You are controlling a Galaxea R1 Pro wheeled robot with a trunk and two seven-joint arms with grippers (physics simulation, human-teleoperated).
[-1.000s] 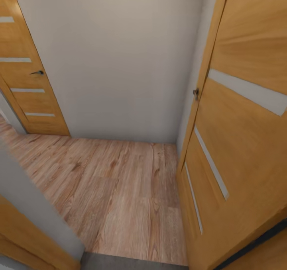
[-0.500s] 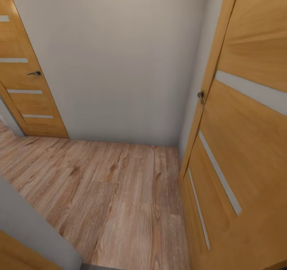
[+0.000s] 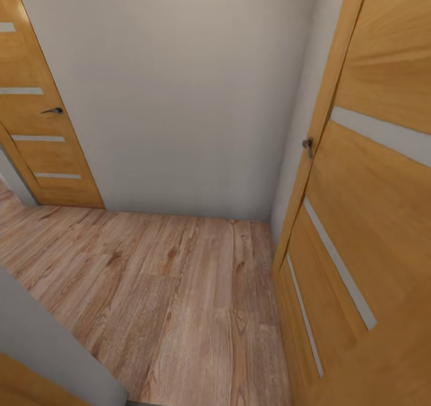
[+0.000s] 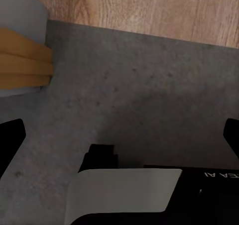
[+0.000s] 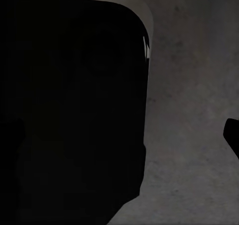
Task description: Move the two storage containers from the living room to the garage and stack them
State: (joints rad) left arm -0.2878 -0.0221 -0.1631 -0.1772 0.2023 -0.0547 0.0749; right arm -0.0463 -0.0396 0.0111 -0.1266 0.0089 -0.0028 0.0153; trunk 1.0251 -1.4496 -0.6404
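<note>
**robot at a doorway, no bins in sight**

while the base rolls through a threshold, the head view takes in a small hall. going left to right: a closed door with a dark handle, a pale wall straight ahead, wood floor below it, then an open door swung close on the right. at lower left a grey wall edge cuts in.

the left gripper hangs over grey concrete, its dark fingertips at the far edges of the wrist picture – spread wide, nothing between them. the plank floor begins just beyond. in the right wrist view one fingertip shows at the edge beside a dark body panel; whether that gripper is spread or closed i cannot tell.

neither container is visible, so where they lie is unknown from here; i judge the robot is in transit, hands empty.

risk: the open door sits very near on the right – a tight turn could clip it or the wall edge at lower left.

against a second ago, the whole picture has slid – the camera has moved forward, and the grey strip at the bottom is nearly gone.
</note>
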